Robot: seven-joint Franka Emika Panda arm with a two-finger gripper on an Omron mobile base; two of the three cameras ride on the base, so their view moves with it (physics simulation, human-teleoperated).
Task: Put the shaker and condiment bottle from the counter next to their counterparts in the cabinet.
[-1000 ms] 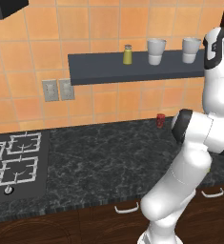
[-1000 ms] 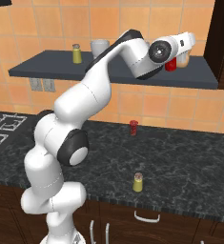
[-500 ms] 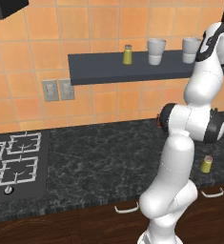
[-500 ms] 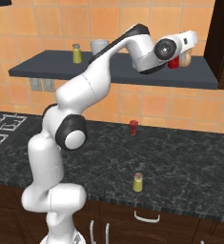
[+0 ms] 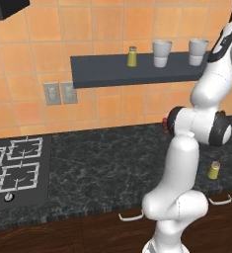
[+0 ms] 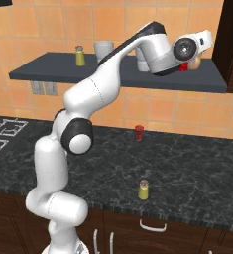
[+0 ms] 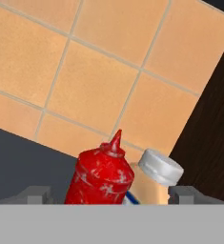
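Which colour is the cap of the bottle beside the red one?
White cap, clearest in the hand view.

Base views flanking; hand view close

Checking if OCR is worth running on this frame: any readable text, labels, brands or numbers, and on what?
None readable.
condiment bottle: plain red, no print.
tan-orange bottle: white cap, a sliver of pale label with a blue edge, no letters legible.
shaker on the counter: no marking visible.
twin shaker and the two cups on the cabinet: blank.
Wall plates: blank.
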